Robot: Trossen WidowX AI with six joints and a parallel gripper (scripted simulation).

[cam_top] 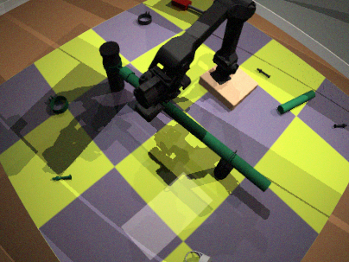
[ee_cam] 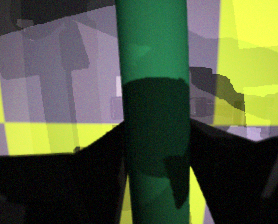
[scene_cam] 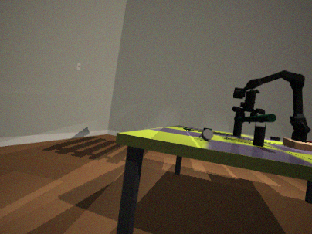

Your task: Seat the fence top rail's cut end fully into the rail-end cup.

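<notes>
The green top rail [cam_top: 212,142] [scene_cam: 266,118] [ee_cam: 155,45] runs from the black big post [cam_top: 116,79] [scene_cam: 237,128] past the short post [cam_top: 223,169] [scene_cam: 259,136], where it passes through the thin loop cap. My gripper [cam_top: 161,104] [ee_cam: 154,123] is shut on the rail, one black finger on each side, nearer the big post. The rail-end cup [cam_top: 124,72] hangs at the big post's upper part, just below the post cap [cam_top: 109,48]. The rail's near end meets the cup's mouth there; how deep it sits cannot be told, as the arm and shadow cover part.
A wooden block [cam_top: 235,90] carries the arm's base. A green ring band [cam_top: 59,105] lies left of the big post, a black ring band [cam_top: 144,19] behind it. A short green tube [cam_top: 296,102] and black bolts [cam_top: 263,73] lie right. A green bolt [cam_top: 62,177] lies front left.
</notes>
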